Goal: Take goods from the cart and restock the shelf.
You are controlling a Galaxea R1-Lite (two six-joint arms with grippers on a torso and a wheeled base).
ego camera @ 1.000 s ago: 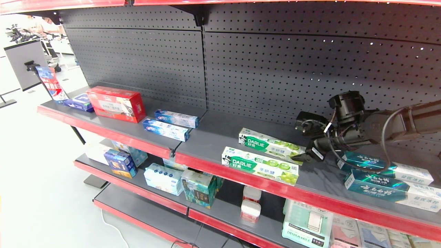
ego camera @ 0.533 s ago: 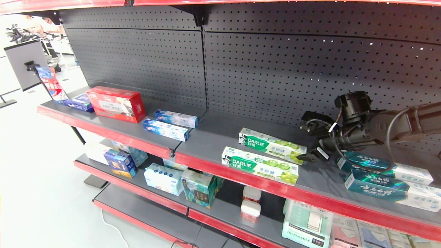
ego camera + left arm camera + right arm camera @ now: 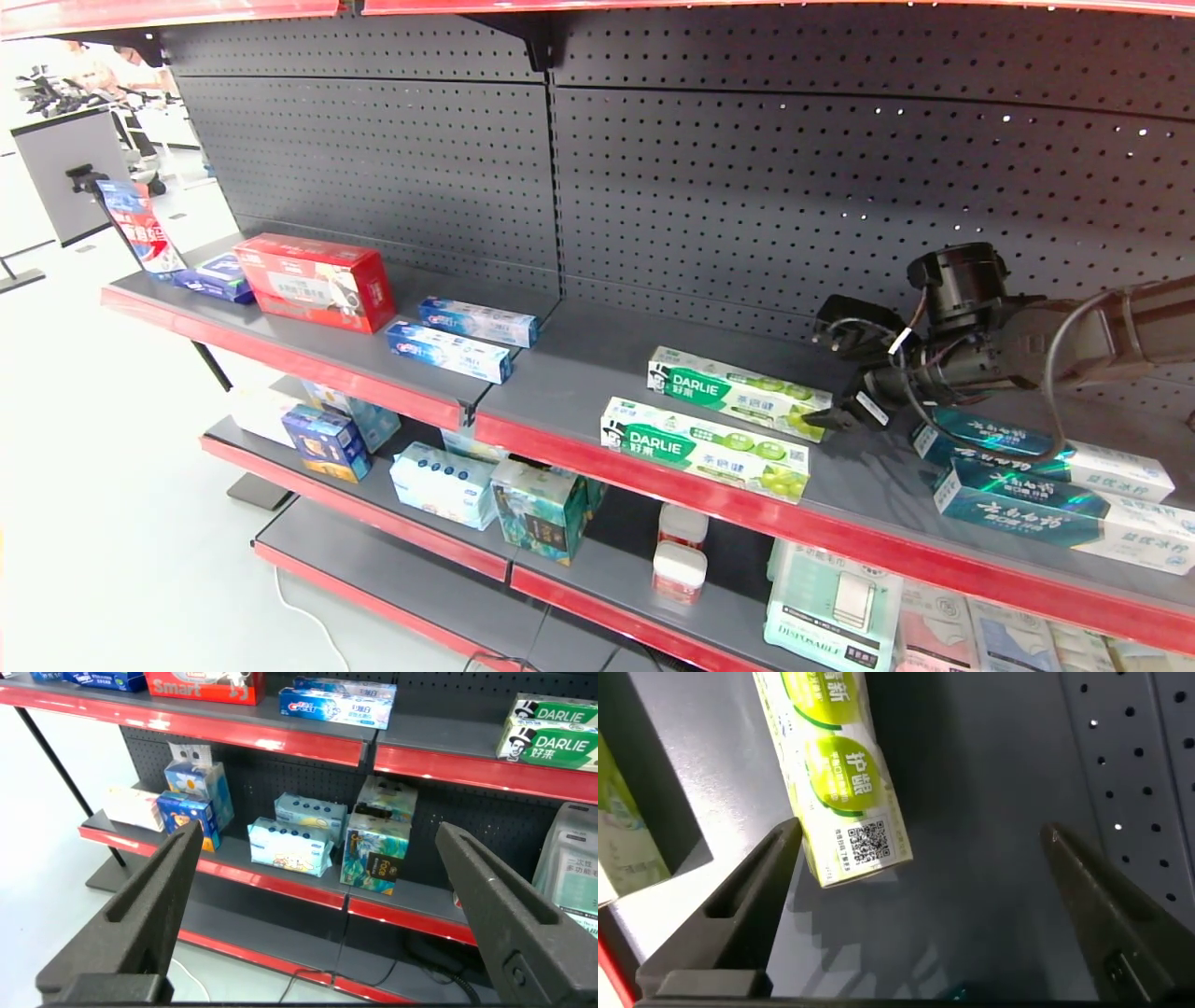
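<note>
Left jaws wide open, empty, facing lower shelves (image 3: pixel 234 863). Centre frame: two green toothpaste boxes (image 3: pixel 738 392) lie flat on mid shelf (image 3: pixel 579 359), one behind the other. Right of centre: right jaws open, empty, just by rear box's end. Teal boxes (image 3: pixel 1018 509) far right.

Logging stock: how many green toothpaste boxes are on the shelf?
2. The front green box lies at the shelf edge; the rear green box lies just behind it, by the right gripper.
</note>
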